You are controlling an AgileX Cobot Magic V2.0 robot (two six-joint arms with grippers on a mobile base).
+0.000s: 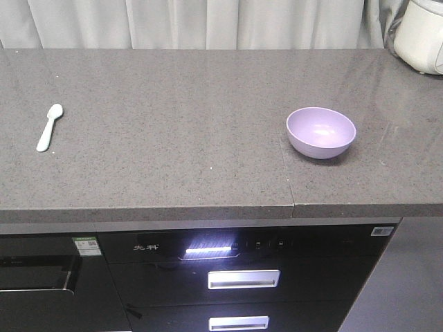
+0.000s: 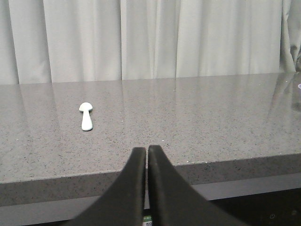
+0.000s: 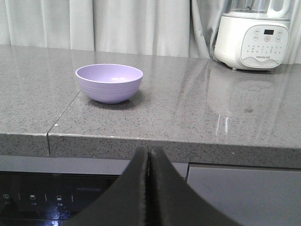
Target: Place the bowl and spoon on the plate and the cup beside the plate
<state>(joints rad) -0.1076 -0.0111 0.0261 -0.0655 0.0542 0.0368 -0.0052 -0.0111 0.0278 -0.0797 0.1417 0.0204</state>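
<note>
Spoon (image 1: 49,127) on counter (image 1: 173,104), bowl (image 1: 321,132) well apart, left tool (image 2: 146,151) and right tool (image 3: 148,153) clenched empty, white appliance (image 1: 422,34) cropped

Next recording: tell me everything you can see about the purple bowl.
The bowl is round, deep and lavender-purple, smooth and plastic-looking, with a thin rim. The right wrist view shows its plain outer wall. It stands upright and empty, with a soft glare on its inner surface. It sits on the right part of the grey speckled countertop. Only the counter touches it.
</note>
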